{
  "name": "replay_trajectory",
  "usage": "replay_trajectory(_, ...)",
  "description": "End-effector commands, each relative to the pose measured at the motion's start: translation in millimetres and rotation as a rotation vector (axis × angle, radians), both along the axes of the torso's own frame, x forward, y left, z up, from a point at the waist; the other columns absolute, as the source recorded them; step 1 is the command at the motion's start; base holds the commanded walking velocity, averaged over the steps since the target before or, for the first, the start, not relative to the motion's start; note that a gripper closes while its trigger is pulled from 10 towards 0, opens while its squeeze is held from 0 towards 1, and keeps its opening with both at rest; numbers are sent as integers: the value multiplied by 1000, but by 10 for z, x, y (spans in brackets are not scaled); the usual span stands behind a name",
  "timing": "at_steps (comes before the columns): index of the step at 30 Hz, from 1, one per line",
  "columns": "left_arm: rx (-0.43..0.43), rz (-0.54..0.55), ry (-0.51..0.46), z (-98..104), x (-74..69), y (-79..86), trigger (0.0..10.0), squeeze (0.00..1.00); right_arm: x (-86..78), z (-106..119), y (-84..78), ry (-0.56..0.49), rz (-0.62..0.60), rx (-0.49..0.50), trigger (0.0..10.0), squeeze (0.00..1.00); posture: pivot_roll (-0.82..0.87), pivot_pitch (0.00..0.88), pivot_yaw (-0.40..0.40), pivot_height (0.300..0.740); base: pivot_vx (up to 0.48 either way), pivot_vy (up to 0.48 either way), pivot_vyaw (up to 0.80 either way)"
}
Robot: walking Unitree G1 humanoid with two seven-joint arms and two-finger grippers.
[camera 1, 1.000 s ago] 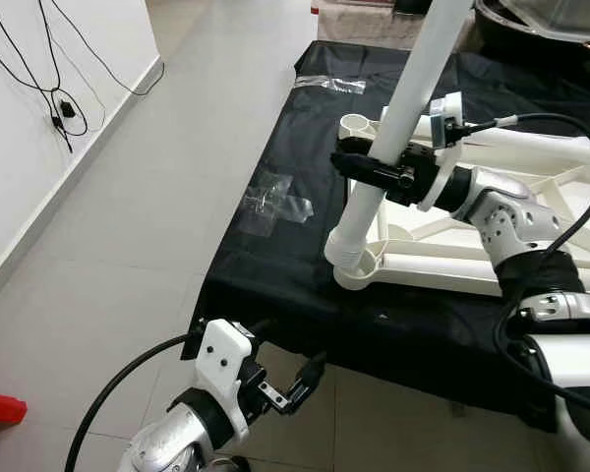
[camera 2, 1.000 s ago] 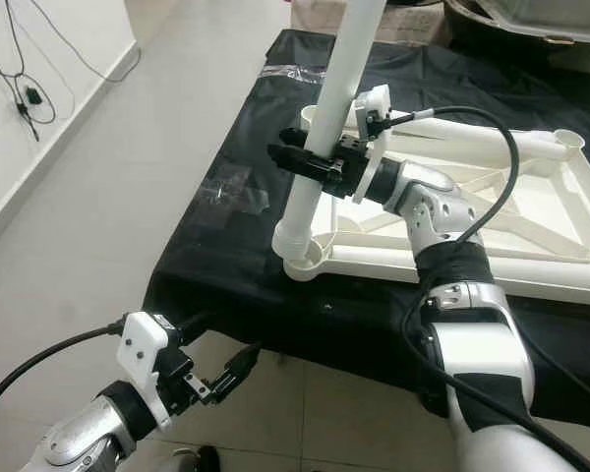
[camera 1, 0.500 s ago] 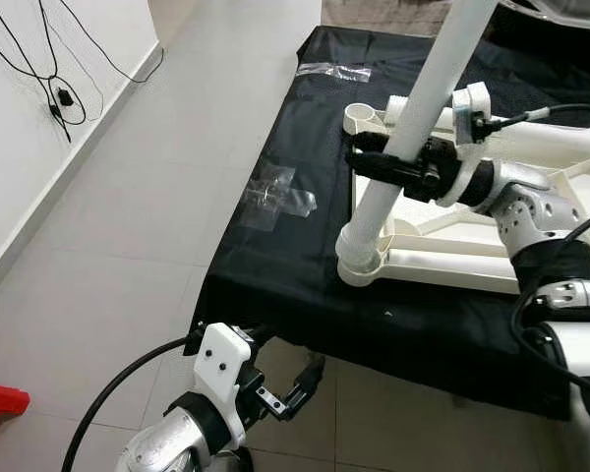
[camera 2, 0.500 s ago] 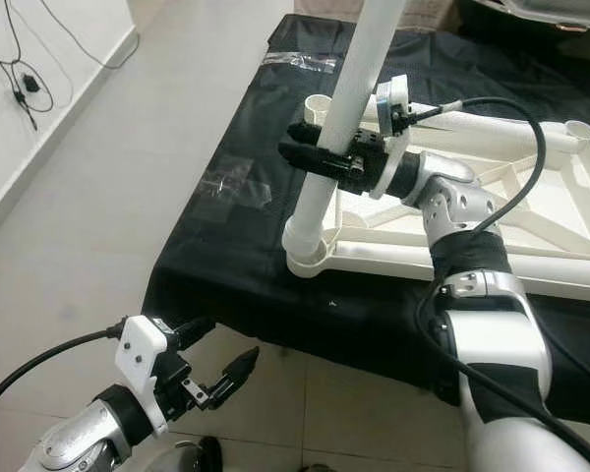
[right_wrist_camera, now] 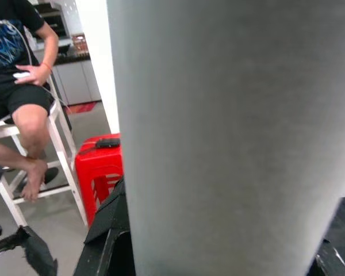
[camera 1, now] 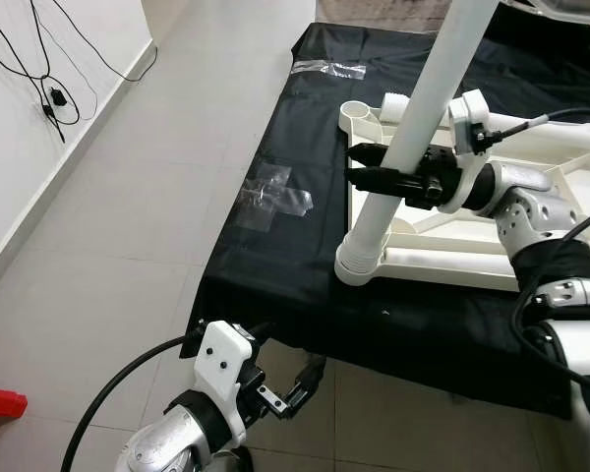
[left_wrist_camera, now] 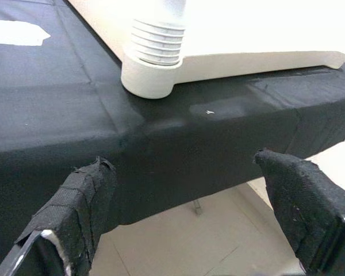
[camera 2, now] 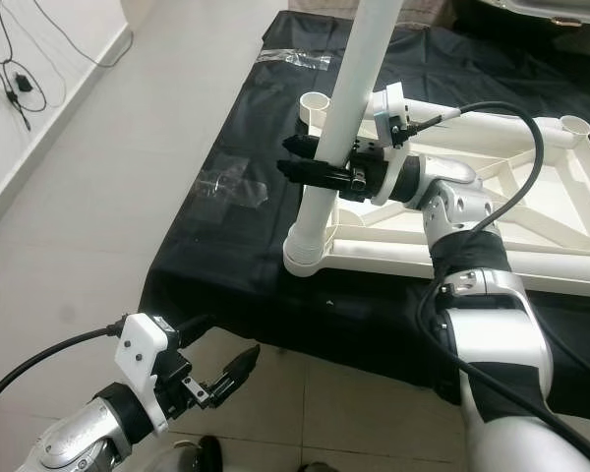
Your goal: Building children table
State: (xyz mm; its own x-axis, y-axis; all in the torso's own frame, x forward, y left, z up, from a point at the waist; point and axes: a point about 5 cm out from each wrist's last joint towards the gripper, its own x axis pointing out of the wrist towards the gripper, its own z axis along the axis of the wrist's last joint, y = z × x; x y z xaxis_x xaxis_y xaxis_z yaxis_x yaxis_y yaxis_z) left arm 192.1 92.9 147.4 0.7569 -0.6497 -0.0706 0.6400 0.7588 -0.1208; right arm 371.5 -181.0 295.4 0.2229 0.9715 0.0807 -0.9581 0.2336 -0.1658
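right gripper (camera 1: 366, 165): your fingers pinch the white table leg (camera 1: 413, 128) partway up, one finger on each side of the tube.
table leg: tilted, ribbed lower end seated in the near corner socket (camera 1: 357, 267) of the white tabletop frame (camera 1: 472, 261), below your fingers.
tabletop frame: lies upside down on the black-covered table (camera 1: 275, 265); another open socket (camera 1: 357, 115) sits just past your fingers.
left gripper (camera 1: 305, 379): hangs low off the table's near edge, fingers spread, holding nothing; the socket is ahead of them.
clear tape (camera 1: 272, 195): on the cloth, well apart from both grippers.
person (right_wrist_camera: 17, 86): seated on a white stool, red plastic stool beside.
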Motion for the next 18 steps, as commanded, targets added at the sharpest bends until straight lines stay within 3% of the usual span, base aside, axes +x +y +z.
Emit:
replay_trajectory(1, 6, -12, 22, -29, -37, -20, 10000, 0, 28, -274, 3, 80, -43, -106, 10000, 0, 98, 261, -57, 740, 0, 0, 0)
replay_trajectory(11, 6, -11, 25, -39, -38, -22, 10000, 0, -30, -223, 77, 36, 60, -145, 10000, 0, 96, 252, -62, 740, 0, 0, 0)
replay_trajectory(13, 6, -12, 26, -43, -42, -25, 10000, 0, -66, -286, 149, 22, 116, -190, 10000, 0, 96, 244, -62, 740, 0, 0, 0)
replay_trajectory(18, 9, -16, 26, -45, -48, -28, 10000, 0, -74, -394, 207, 25, 126, -217, 10000, 0, 99, 239, -62, 740, 0, 0, 0)
